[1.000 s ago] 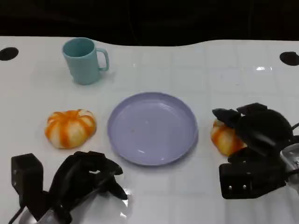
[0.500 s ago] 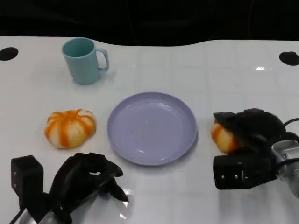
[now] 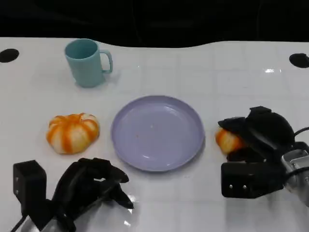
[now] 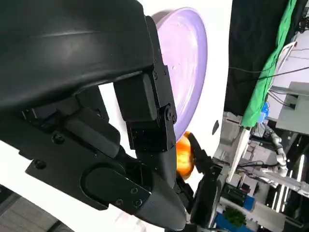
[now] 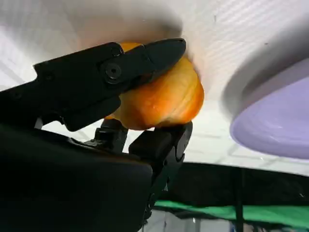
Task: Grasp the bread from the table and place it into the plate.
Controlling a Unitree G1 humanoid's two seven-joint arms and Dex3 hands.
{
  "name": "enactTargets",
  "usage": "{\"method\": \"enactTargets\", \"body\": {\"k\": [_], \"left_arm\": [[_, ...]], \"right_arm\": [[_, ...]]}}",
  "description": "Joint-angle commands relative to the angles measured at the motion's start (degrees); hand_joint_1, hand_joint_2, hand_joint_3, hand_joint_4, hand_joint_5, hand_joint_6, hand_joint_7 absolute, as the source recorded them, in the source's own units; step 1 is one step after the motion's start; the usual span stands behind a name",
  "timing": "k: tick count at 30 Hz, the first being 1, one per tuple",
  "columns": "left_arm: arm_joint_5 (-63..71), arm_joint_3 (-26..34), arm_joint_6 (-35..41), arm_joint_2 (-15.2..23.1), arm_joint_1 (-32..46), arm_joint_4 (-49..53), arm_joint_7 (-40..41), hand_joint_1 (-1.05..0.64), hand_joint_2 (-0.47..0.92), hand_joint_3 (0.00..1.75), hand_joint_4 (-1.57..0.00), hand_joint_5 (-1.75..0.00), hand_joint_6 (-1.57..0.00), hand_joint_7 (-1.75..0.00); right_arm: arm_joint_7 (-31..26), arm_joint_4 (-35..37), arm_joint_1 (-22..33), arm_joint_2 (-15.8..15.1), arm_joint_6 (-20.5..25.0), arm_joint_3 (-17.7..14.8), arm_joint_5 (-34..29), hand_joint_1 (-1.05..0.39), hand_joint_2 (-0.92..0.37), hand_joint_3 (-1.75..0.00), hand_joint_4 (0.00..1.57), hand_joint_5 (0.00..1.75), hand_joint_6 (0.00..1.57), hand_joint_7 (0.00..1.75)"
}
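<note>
Fingers of your right hand (image 3: 258,133) now pinch the bread (image 3: 228,140), which sat unclasped a second ago. Grasp looks made, so carry it to the plate (image 3: 158,132); your left hand (image 3: 89,186) rests loosely curled, holding nothing.

we see a glossy white table (image 3: 159,63), a smooth lilac plastic-looking plate (image 3: 157,131) and bread (image 5: 161,99) with a shiny glazed crust.

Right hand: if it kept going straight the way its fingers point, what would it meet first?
Holding the bread, the right hand points toward the picture's left in the head view, so it would likely meet the purple plate rim first; heights are unclear.
</note>
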Motion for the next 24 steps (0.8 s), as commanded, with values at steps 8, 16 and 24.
{"method": "enactTargets", "body": {"k": [8,16,24], "left_arm": [[0.43,-0.16,0.26,0.31,1.76,-0.24,0.71,-1.05,0.8,0.0,-1.5,-0.59,-1.57,-0.2],[0.2,-0.15,0.75,0.44,1.65,-0.42,0.23,-1.05,0.79,0.01,-1.49,-0.59,-1.57,-0.19],[0.45,-0.16,0.73,0.37,1.22,0.17,1.09,-1.05,0.79,0.0,-1.5,-0.59,-1.57,-0.21]], "right_arm": [[-8.66,-0.67,-1.0,-1.22,-5.09,0.43,0.9,-0.19,-0.51,-0.93,0.85,1.75,0.62,1.74],[-12.38,-2.67,-1.74,-1.72,-6.74,-0.46,0.88,-0.17,-0.4,-1.06,0.88,1.75,0.63,1.75],[-14.47,-5.13,-2.6,-1.98,-7.7,-2.35,1.75,-0.14,-0.34,-1.18,0.93,1.75,0.68,1.75]]}}
